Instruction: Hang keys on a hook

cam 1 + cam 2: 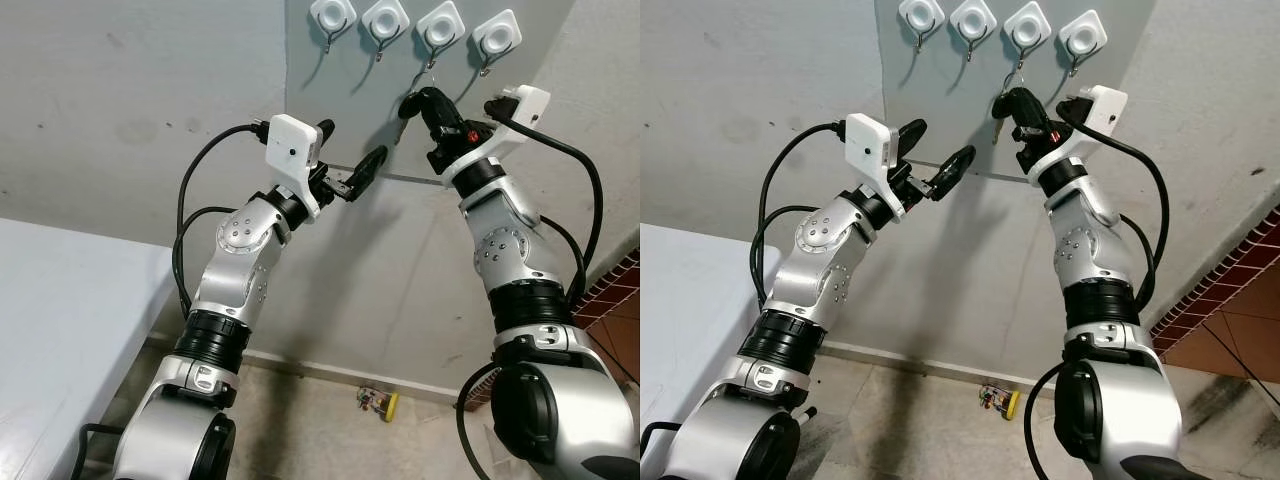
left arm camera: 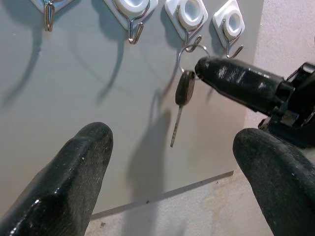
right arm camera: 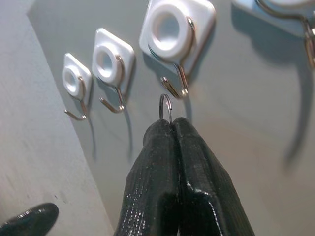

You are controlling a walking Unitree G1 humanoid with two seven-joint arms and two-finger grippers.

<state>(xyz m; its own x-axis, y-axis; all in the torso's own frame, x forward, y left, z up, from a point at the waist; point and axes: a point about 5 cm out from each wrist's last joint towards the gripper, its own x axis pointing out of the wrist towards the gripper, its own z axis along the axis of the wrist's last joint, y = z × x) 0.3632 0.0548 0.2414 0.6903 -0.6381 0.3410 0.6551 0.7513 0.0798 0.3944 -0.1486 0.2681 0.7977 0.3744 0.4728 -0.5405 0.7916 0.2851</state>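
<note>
key ring (image 3: 166, 105), pinched in right tool (image 3: 173, 129), below hook (image 3: 176, 83)

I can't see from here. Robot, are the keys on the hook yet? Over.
Right gripper shut on key ring, just below third hook. Key dangling, not hung. Left gripper open, idle nearby. Nothing blocking.

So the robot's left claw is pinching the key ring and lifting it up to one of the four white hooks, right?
Not quite: the right claw is the one pinching the silver key ring, just below a white square wall hook with a metal prong, as the right wrist view shows. The left claw is open and holds nothing. There are indeed four hooks.
</note>
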